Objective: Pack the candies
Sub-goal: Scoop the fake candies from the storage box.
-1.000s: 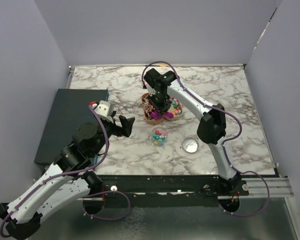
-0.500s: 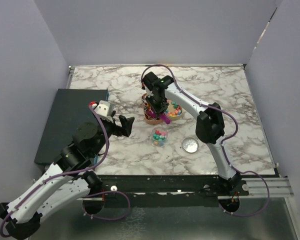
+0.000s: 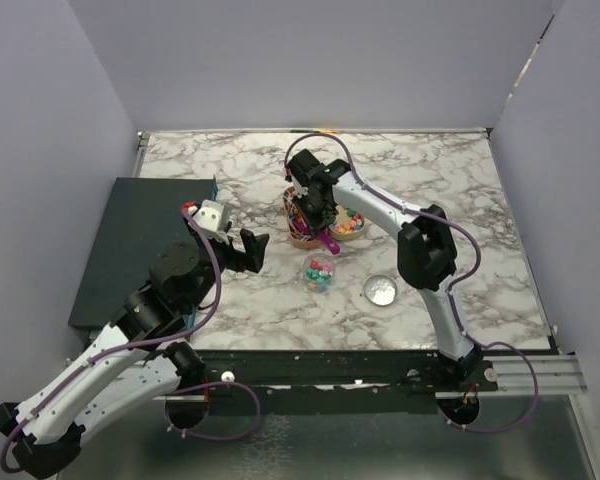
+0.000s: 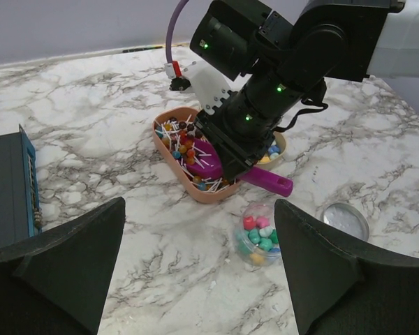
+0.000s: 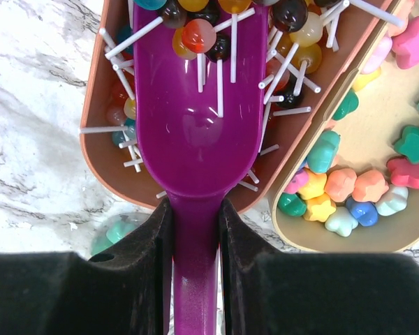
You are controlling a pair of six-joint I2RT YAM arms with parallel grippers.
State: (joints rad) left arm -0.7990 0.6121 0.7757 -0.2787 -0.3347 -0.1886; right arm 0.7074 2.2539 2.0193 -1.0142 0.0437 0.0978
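My right gripper (image 5: 195,230) is shut on the handle of the purple scoop (image 5: 195,125). The scoop's bowl lies in an orange tray (image 5: 101,153) of lollipops, with a few lollipops at its front end. The candies (image 5: 335,185), small bright star and heart shapes, lie in a tan dish (image 5: 314,244) to the right of the tray. More candies fill the bottom of a clear jar (image 4: 258,234) on the table in front of the tray. My left gripper (image 4: 202,279) is open and empty, hovering to the left of the jar (image 3: 319,272).
A round silver lid (image 3: 381,290) lies to the right of the jar. A dark box (image 3: 140,240) sits at the table's left edge, beside my left arm. Purple walls stand on three sides of the marble table.
My right gripper has shifted slightly left with the scoop, over the lollipop tray. The left arm has barely moved.
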